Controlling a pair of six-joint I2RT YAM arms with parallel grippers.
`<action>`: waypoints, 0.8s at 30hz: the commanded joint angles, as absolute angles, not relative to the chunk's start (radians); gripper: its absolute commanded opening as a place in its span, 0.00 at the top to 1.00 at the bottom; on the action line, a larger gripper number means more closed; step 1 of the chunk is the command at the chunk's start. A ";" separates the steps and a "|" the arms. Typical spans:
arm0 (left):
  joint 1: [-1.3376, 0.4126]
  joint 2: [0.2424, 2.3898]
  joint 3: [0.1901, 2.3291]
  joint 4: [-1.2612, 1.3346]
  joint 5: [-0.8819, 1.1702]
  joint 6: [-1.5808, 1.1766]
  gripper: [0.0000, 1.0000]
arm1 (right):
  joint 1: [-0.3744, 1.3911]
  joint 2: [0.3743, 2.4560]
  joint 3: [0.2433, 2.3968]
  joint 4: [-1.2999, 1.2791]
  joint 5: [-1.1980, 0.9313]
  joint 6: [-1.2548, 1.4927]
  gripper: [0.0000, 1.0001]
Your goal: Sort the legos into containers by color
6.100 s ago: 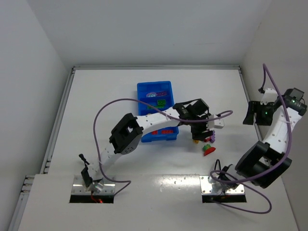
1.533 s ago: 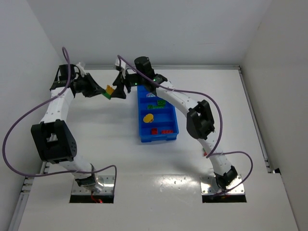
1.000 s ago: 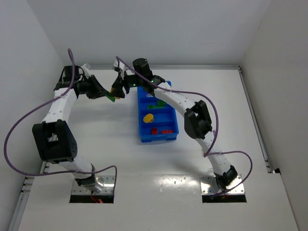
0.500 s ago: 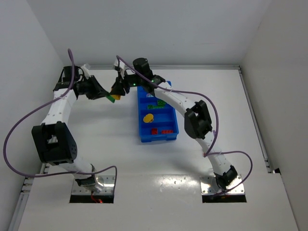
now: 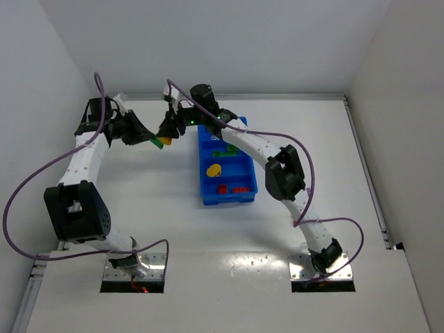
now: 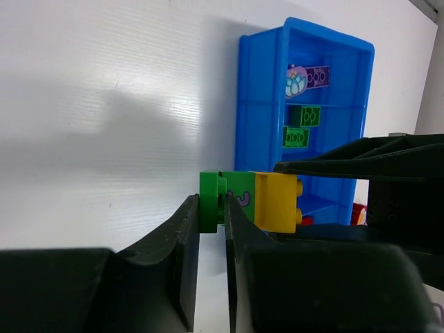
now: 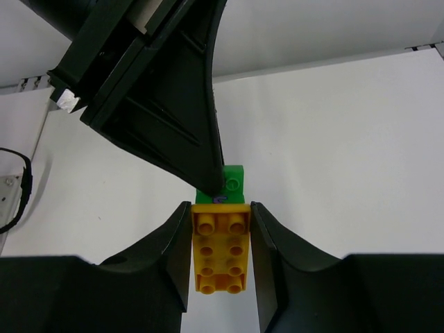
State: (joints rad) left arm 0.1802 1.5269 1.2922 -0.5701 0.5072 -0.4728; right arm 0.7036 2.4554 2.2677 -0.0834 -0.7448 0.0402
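Just left of the bright blue plastic tray, the left gripper squeezes a small green plastic lego and the right gripper squeezes the yellow plastic lego near it, and both look hard, light and slippery, so hold the flat sides tight.

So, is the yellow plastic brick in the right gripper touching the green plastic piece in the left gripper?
Not touching. The left wrist view shows the green plastic piece and the yellow plastic brick, with another green piece between them.
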 commanded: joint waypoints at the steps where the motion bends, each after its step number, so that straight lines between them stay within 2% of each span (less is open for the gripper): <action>1: 0.222 1.493 1.272 -0.557 0.396 -0.453 1.00 | 0.672 2.326 2.300 -0.040 -0.744 0.066 0.97; 13: 0.252 1.493 1.252 -0.557 0.347 -0.414 1.00 | 0.591 2.185 2.154 -0.106 -0.796 0.057 0.97; 20: 0.241 1.554 1.290 -0.541 0.603 -0.393 1.00 | 0.560 2.069 1.976 -0.170 -0.815 0.002 0.97; 24: 0.157 1.577 1.299 -0.448 0.736 -0.443 1.00 | 0.532 1.996 1.919 -0.170 -0.804 0.002 0.97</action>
